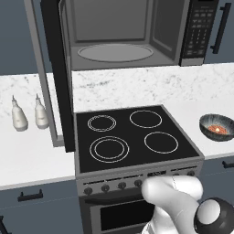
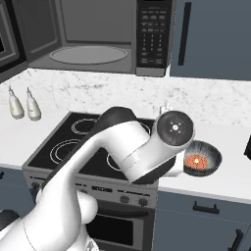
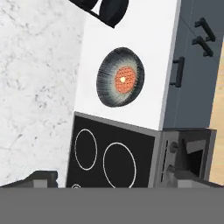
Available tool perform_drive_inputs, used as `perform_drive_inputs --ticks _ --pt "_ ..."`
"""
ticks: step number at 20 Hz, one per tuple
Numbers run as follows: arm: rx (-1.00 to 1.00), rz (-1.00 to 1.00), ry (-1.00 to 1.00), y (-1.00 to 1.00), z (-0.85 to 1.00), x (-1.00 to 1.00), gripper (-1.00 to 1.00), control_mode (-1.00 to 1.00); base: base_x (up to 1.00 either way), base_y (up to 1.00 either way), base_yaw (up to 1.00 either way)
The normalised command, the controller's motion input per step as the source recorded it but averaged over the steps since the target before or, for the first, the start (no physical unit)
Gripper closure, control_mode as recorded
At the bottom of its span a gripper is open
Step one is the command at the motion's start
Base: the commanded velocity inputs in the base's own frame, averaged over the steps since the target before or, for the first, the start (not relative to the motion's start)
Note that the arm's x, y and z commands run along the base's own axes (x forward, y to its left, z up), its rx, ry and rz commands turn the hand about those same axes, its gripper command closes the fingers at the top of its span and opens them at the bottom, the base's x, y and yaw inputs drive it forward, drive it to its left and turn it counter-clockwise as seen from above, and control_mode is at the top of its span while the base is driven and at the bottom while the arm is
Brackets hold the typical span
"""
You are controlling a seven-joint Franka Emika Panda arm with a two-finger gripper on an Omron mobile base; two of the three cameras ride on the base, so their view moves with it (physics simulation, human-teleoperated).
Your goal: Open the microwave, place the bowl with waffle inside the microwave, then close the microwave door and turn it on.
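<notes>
The microwave point(image 1: 132, 34) hangs above the stove point(image 1: 132, 137) with its door point(image 1: 57, 77) swung fully out to the left, edge-on in the left base view, so the grey interior and the round glass turntable point(image 1: 115, 52) lie exposed; nothing sits on the turntable. The black keypad point(image 1: 197, 29) runs down the right side of the microwave. The bowl point(image 1: 217, 127) stands on the white worktop point(image 1: 27, 155) to the right of the stove, near the stove's edge but apart from it, and the orange-brown waffle point(image 1: 219, 130) lies in its bottom. Left of the stove, near the marble back wall, two pale bottles point(image 1: 19, 116) stand side by side on the worktop. In the right base view the arm point(image 2: 127, 147) bends across the front of the stove with its wrist just left of the bowl, partly covering the bowl's near-left rim. The end effector point(image 3: 116, 181) is spread wide: in the hand view its two dark tips show far apart at the bottom corners, with nothing between them, looking down on the stove's right burners with the bowl beyond, untouched. A dark rounded object point(image 3: 107, 8) sits on the worktop past the bowl; I cannot tell what it is. Dark blue cabinets point(image 2: 215, 39) flank the microwave.
</notes>
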Motion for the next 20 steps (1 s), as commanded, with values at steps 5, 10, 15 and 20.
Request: perform_drive_inputs --ticks 5,10,15,20 --pt "-0.01 0.03 0.53 -0.01 -0.63 0.39 -1.00 -1.00 0.00 0.00 0.00" --pt "0.04 0.00 0.22 -0.39 -0.74 0.08 -1.00 -1.00 0.00 0.00 0.00" --pt "0.09 0.00 0.00 -0.40 -0.72 0.01 -1.00 -1.00 0.00 0.00 0.00" --pt "0.02 0.00 0.02 -0.05 -0.56 0.28 -1.00 -1.00 0.00 0.00 0.00"
